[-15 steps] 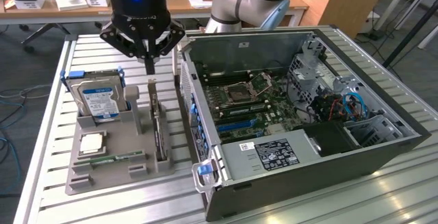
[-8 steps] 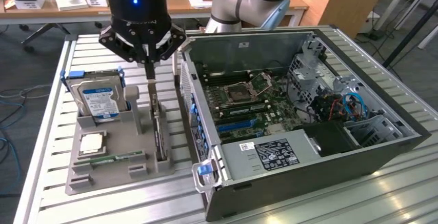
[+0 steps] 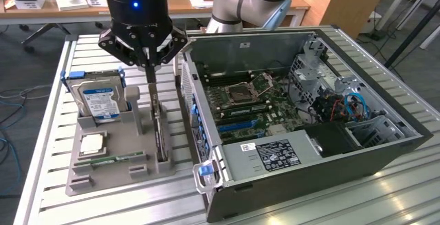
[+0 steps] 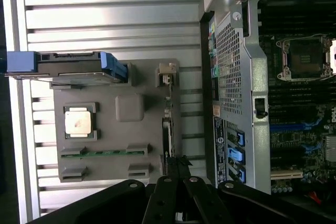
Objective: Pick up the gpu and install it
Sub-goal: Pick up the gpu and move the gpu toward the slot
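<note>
The gpu (image 3: 159,132) is a thin dark card standing on edge in a slot of the grey parts tray (image 3: 110,176), along the side nearest the computer case. The gpu (image 4: 167,129) also appears edge-on in the wrist view. My gripper (image 3: 148,79) hangs straight down over the card's far end. Its fingers are shut together and meet the card's top edge. In the wrist view my gripper (image 4: 176,164) closes right where the card's edge ends. The card still rests in its slot.
The open computer case (image 3: 385,132) lies to the exterior view's right of the tray, its motherboard (image 3: 248,101) exposed. The tray also holds an upright hard drive (image 3: 100,99), a processor (image 3: 91,144) and a green memory stick (image 3: 117,159). A desk stands behind.
</note>
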